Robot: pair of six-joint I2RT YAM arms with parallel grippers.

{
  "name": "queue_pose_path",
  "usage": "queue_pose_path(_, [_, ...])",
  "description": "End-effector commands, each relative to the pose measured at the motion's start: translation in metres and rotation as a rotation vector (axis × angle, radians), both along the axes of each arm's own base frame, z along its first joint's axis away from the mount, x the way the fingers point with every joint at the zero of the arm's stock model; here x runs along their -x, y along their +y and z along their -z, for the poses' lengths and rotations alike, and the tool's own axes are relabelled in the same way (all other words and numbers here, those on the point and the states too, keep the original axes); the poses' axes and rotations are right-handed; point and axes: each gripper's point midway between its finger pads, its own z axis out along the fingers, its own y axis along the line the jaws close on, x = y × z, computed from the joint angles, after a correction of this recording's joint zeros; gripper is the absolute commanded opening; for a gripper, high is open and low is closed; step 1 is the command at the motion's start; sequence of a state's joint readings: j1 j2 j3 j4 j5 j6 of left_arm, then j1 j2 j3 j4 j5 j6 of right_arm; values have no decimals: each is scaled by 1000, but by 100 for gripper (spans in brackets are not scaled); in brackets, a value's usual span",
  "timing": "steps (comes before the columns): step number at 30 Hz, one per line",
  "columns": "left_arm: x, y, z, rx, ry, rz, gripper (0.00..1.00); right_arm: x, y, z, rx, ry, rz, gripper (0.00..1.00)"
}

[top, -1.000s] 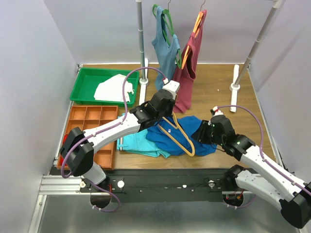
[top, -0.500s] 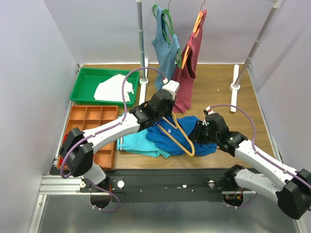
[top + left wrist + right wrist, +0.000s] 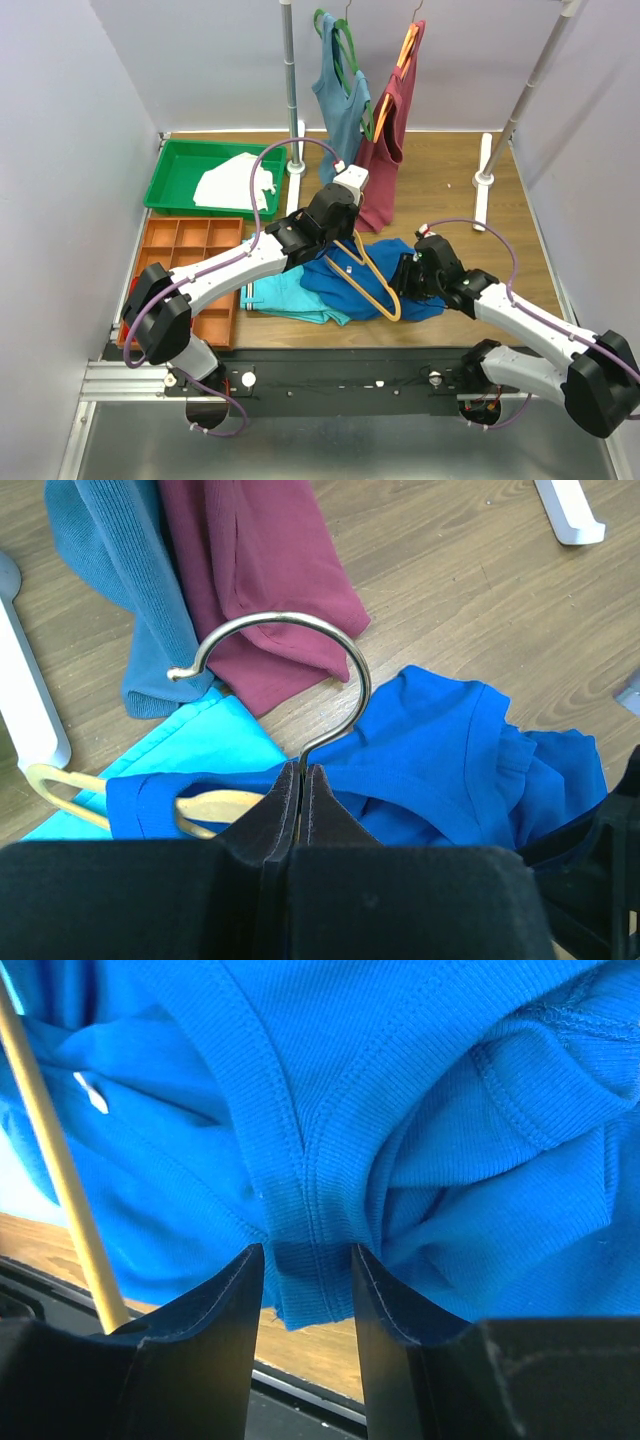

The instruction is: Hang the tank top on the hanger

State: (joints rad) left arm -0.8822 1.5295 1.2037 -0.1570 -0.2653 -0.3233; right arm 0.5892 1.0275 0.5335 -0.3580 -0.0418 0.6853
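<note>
Wooden table [image 3: 440, 170]; one royal-blue tank top [image 3: 400, 1110]; one light-orange hanger [image 3: 58, 1165] atop

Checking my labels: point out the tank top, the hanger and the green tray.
tank top [image 3: 420, 1090], right wrist view, ribbed cloth.
hanger [image 3: 285, 616], left wrist view, hook's top.
green tray [image 3: 180, 175], top view, bare floor.

the top camera is looking down from high behind the near edge, taking in the whole tabletop [image 3: 450, 170] from far off. the left wrist camera is sitting close behind the left hand [image 3: 300, 778], facing forward and down at the hanger [image 3: 358, 675] hook. the right wrist camera is peering past the right hand [image 3: 305, 1260], very near the tank top [image 3: 400, 1110]. all three views are sharing that blue cloth and the orange hanger.
</note>
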Motion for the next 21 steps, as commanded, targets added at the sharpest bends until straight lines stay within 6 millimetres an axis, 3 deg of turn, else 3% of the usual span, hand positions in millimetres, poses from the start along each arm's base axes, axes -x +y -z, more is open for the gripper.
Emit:
queue_pose_path(1, [-4,-2,-22,56,-43,-13,0,-2,-2,11,30,-3,-4,48])
queue_pose_path(3, [-3,-3,-22,55,-42,-12,0,-2,-4,12,38,-3,7,45])
queue_pose_path(14, [-14,9,-28,70,-65,-114,0,-2,-16,-1,34,-35,78,8])
queue_pose_path(21, [-33,43,-26,91,-111,-379,0,7,-24,-10,19,-36,112,4])
